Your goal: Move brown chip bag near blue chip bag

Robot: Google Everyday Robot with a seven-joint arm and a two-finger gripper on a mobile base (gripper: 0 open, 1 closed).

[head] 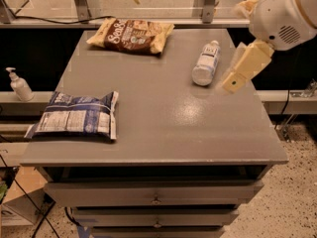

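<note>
Along the far edge of the surface (163, 118), toward its far-left corner, the brown chip bag (131, 35) lies flat with its lettered face up. The blue chip bag (75, 116) lies flat at the near-left corner, its white label panel facing up and its left end reaching past the left edge. The two bags are well apart. A white bottle (206, 63) lies on its side near the far-right corner, cap pointing toward the far edge.

The arm enters from the upper right. Its rounded white housing (285, 14) sits above and beyond the right edge of the surface. From this housing a tan section slants down and to the left, ending in the end effector (233, 83), which hangs over the right edge just beside the bottle. The end effector is wide open; it holds nothing visible and is well apart from both bags.

A pump dispenser (20, 85) stands off the surface beyond the left edge.
</note>
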